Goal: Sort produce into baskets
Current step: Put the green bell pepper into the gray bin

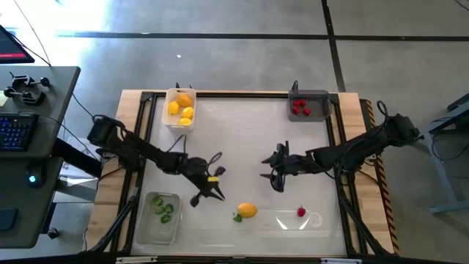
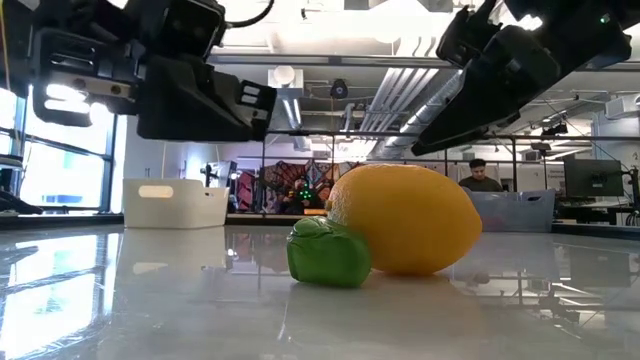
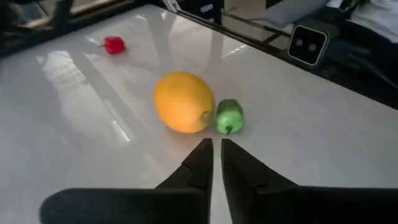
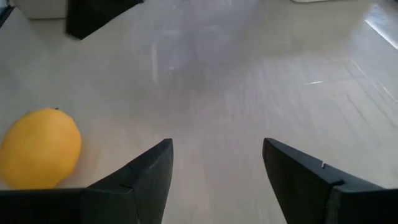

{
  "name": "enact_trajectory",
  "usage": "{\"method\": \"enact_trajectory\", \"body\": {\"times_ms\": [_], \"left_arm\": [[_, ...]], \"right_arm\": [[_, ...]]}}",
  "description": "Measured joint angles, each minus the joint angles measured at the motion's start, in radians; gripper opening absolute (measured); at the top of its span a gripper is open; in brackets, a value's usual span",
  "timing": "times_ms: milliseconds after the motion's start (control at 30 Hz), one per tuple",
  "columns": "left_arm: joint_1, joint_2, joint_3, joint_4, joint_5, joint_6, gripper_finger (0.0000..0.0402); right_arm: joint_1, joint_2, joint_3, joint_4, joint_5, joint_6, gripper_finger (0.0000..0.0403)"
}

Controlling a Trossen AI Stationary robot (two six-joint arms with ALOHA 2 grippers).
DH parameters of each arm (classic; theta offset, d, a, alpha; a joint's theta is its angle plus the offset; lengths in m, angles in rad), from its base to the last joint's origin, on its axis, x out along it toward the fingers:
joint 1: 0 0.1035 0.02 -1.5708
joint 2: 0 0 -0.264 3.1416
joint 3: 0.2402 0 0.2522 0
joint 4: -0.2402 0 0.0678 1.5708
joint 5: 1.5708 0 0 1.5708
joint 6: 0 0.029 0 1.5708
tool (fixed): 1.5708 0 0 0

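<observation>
A yellow-orange lemon lies on the white table near the front edge. A small green piece rests against its side, as the low view shows. A red berry lies to the right of them. My left gripper is shut and empty. It hovers just left of the lemon and points at it. My right gripper is open and empty above mid-table. The lemon shows beyond one of its fingers.
A white tray holding yellow fruit stands at the far left. A dark grey tray with red berries stands at the far right. A clear tray with green pieces stands at the near left. Bare table lies between the arms.
</observation>
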Motion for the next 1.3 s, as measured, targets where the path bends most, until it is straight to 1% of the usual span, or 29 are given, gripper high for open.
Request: {"method": "enact_trajectory", "body": {"times_ms": [267,333,500,667,833,967,1167,1300], "left_arm": [[-0.079,0.172,0.143,-0.006,-0.002,-0.017,0.0067],[-0.091,0.209,0.172,-0.006,-0.019,-0.017,0.0074],[-0.106,0.268,0.218,-0.032,-0.112,-0.017,0.0073],[-0.111,0.321,0.240,-0.035,-0.117,-0.011,0.0070],[-0.123,0.349,0.240,-0.030,-0.128,0.028,0.0069],[-0.125,0.348,0.241,-0.030,-0.133,0.028,0.0069],[-0.126,0.348,0.241,-0.011,-0.135,0.045,0.0069],[-0.128,0.348,0.241,0.007,-0.137,0.055,0.0069]], "right_arm": [[-0.012,0.000,0.000,0.007,0.000,-0.029,0.0240],[-0.012,0.000,0.000,0.007,0.000,-0.030,0.0240],[-0.012,0.000,0.000,0.007,0.000,-0.029,0.0240],[-0.012,0.000,0.000,0.008,-0.001,-0.029,0.0240],[-0.012,0.000,0.000,0.008,-0.001,-0.030,0.0240],[-0.012,0.000,0.000,0.008,0.005,-0.036,0.0240],[-0.012,0.000,0.000,0.008,0.044,-0.042,0.0240],[-0.012,0.000,0.000,0.008,0.045,-0.042,0.0240]]}}
